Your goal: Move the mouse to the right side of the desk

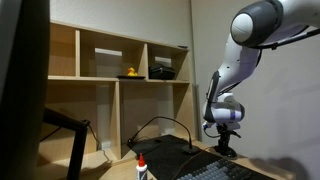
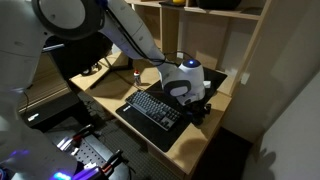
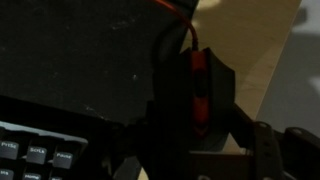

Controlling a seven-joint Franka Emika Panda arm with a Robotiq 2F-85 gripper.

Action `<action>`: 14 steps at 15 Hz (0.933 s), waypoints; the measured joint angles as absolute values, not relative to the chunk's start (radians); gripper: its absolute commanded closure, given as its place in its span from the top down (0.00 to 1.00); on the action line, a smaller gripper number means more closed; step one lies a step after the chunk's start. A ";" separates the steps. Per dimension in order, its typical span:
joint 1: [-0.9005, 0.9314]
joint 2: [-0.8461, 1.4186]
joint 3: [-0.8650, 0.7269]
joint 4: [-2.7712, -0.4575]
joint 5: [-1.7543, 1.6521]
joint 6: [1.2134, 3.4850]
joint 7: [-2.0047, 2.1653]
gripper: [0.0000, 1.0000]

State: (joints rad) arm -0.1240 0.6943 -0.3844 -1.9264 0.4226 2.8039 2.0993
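Observation:
In the wrist view the mouse (image 3: 199, 72), black with a red stripe along its middle, sits between my dark fingers. My gripper (image 3: 192, 105) is shut on it. It hovers over the edge where the dark mat (image 3: 70, 50) meets the light wooden desk (image 3: 250, 50). In both exterior views the gripper (image 1: 226, 143) (image 2: 197, 103) points down just beside the end of the keyboard (image 2: 155, 107), and the mouse shows as a dark shape under it.
Keyboard keys (image 3: 35, 155) show in the wrist view's lower left corner. A light wooden shelf unit (image 1: 115, 80) stands behind, holding a yellow duck (image 1: 129, 73) and a black item (image 1: 162, 71). A white bottle with a red cap (image 1: 141, 168) stands near the keyboard (image 1: 222, 172).

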 measured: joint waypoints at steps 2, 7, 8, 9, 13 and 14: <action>-0.098 0.696 -0.407 -1.932 0.394 2.804 2.208 0.45; -0.070 0.695 -0.422 -1.933 0.364 2.713 2.441 0.45; -0.068 0.695 -0.421 -1.932 0.364 2.689 2.489 0.45; -0.066 0.694 -0.420 -1.931 0.364 2.671 2.534 0.45; 0.004 0.707 -0.494 -1.933 0.470 2.644 2.603 0.45; 0.053 0.721 -0.551 -1.933 0.521 2.637 2.602 0.45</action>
State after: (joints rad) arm 0.0528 0.7208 -0.5511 -1.9331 0.5208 2.6370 2.6025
